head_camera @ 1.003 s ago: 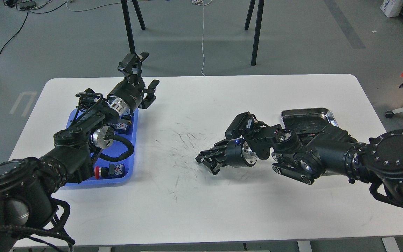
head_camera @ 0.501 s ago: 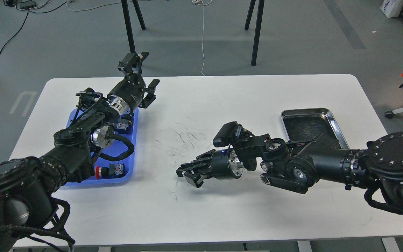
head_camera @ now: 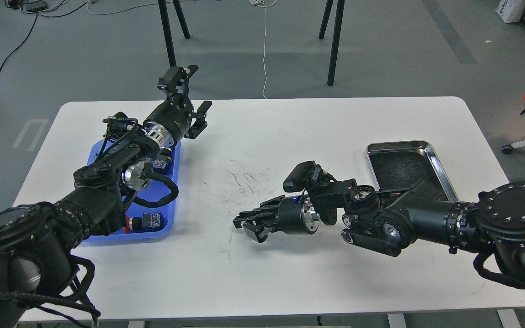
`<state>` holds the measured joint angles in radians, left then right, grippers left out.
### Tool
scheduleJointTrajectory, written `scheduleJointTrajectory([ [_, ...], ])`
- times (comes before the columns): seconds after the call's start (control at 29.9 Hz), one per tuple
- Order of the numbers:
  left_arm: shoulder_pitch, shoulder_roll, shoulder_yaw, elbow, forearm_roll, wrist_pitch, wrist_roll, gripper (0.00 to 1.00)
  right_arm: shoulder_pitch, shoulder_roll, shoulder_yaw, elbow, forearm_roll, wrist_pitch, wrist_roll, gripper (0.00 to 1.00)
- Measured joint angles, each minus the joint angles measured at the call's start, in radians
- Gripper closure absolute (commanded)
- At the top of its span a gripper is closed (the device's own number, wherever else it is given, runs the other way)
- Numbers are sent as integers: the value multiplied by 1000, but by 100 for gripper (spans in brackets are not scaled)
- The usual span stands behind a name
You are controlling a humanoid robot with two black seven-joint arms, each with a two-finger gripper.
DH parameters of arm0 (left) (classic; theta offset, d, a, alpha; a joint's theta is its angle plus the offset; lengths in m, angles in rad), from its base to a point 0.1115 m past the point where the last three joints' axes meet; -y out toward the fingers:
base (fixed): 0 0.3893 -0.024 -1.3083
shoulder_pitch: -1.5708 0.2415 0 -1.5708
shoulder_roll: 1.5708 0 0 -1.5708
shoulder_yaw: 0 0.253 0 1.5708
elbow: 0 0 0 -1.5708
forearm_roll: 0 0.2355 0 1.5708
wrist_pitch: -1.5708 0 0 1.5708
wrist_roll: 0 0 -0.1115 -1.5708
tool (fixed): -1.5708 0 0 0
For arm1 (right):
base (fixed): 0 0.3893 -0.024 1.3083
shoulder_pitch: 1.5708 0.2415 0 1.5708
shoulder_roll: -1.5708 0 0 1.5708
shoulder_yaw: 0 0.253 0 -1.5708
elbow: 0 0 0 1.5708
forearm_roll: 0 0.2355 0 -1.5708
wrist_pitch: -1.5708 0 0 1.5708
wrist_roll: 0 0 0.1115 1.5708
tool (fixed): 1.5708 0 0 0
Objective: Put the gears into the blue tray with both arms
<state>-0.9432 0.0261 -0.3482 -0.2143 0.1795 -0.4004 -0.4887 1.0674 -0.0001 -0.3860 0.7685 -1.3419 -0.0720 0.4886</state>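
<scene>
The blue tray (head_camera: 175,182) lies on the left of the white table (head_camera: 290,123), largely covered by my left arm. My left gripper (head_camera: 192,93) hangs past the tray's far right corner, fingers spread wide open with nothing between them. My right gripper (head_camera: 248,225) points left, low over the scuffed middle of the table, well to the right of the blue tray. Its dark fingers sit close together and I cannot tell whether they hold anything. No gears show anywhere; they are hidden or out of view.
Push-button switches sit in the blue tray, one with a red cap (head_camera: 128,223) at the near end, another (head_camera: 157,162) under my left arm. A shiny steel tray (head_camera: 431,152) with a dark floor lies at the right, behind my right forearm. Black stand legs (head_camera: 333,45) rise beyond the table.
My right gripper has moved slightly left over the table's middle. My left gripper has shifted slightly right and stayed spread.
</scene>
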Motion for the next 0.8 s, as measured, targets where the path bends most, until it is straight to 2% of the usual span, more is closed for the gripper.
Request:
scheduleJointTrajectory([
  [0.1,0,0,0,0,0,6,0,0,-7,0,14,0,2,0,0,69],
  [0.53,-2,-7,21,0,0,9,0,0,-28,0,83,-30,23,12,0,59],
  [0.67,-2,-8,22,1,0,9,0,0,-34,0,84,-28,28,12,0,47],
  [0.74,0,-8,22,1,0,9,0,0,-34,0,85,-28,39,12,0,36],
  [0.8,1,-8,22,1,0,9,0,0,-34,0,88,-28,60,13,0,19],
])
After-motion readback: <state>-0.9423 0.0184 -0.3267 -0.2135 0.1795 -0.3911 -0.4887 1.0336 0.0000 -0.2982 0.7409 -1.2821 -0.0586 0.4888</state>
